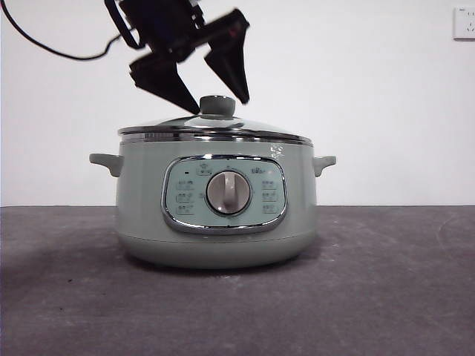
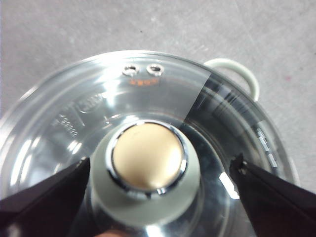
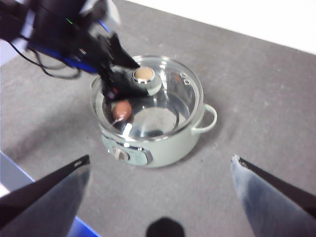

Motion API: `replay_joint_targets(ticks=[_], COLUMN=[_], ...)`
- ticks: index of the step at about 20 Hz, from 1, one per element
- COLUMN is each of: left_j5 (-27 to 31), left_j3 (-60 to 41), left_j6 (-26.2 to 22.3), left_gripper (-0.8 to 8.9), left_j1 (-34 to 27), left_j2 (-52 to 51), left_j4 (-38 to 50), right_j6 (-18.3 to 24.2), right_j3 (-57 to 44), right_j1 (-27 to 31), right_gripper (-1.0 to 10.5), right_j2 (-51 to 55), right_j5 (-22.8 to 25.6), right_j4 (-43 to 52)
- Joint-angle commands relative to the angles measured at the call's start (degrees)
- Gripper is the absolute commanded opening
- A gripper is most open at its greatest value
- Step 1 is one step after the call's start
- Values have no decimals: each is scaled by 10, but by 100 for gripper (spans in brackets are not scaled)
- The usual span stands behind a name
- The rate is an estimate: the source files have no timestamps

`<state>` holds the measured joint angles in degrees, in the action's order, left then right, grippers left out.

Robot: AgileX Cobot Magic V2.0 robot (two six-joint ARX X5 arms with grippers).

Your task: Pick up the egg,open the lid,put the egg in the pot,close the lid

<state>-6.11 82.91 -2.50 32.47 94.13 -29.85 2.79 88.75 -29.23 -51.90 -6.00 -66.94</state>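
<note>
The pale green pot [image 1: 215, 222] stands on the grey table with its glass lid [image 1: 185, 126] seated on the rim. My left gripper [image 1: 220, 105] hangs just above the lid, open, one jaw on each side of the round knob [image 2: 148, 158], touching nothing. Through the glass in the right wrist view, the reddish-brown egg [image 3: 122, 110] lies inside the pot [image 3: 163, 143], partly under the left arm. My right gripper [image 3: 160, 159] is open and holds nothing, high above the table in front of the pot.
A white wall runs behind the table, with a socket [image 1: 464, 22] at the upper right. A black cable [image 1: 52, 48] trails from the left arm. Side handles [image 1: 107, 162] stick out from the pot.
</note>
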Motion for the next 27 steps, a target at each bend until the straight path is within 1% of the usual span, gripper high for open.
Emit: replay_joint_targets(ticks=[1, 4, 6, 7, 9, 11, 12, 13, 14, 16, 17, 18, 21, 22, 23, 27], left_j5=[0, -1, -4, -5, -22, -47, -49, -49, -49, -67, -84, -96, -101, -101, -100, -100], left_j3=[-2, -2, -2, -2, -2, -2, -2, -2, -2, -2, -2, -2, -2, -2, -2, -2], left_j6=[-1, -1, 0, 12, 28, 28, 28, 28, 27, 27, 27, 25, 25, 25, 25, 25], left_gripper=[483, 480, 480, 478, 469, 467, 466, 431, 342, 39, -3, -6, -4, -4, -4, -4], left_j1=[1, 1, 1, 1, 1, 1, 1, 1, 1, 1, 1, 1, 1, 1, 1, 1], left_j2=[-41, -105, -157, -186, -233, -272, -287, -303, -314, -329, -333, -336, -336, -335, -335, -335], left_j4=[-21, -70, -121, -151, -203, -246, -264, -284, -300, -326, -334, -341, -345, -345, -345, -345], right_j6=[-4, -4, -3, -3, -3, -3, -3, -3, -3, -3, 5, 14, 16, 11, -3, -3], right_j3=[-1, -1, -1, -1, -1, -1, -1, -1, -1, -1, -1, -1, -1, -1, -1, -1], right_j1=[-1, -1, -1, -1, -1, -1, -1, -1, -1, -1, -1, -1, -1, -1, -1, -1], right_gripper=[473, 473, 472, 472, 472, 471, 468, 466, 435, 188, 13, -6, 1, 1, 1, 1], right_j2=[-2, -15, -26, -34, -50, -65, -73, -82, -89, -103, -105, -106, -109, -109, -109, -107], right_j5=[-2, -3, -33, -60, -92, -93, -93, -93, -93, -93, -93, -93, -90, -91, -90, -87], right_j4=[-15, -41, -60, -67, -74, -82, -88, -96, -104, -115, -115, -115, -111, -112, -112, -112])
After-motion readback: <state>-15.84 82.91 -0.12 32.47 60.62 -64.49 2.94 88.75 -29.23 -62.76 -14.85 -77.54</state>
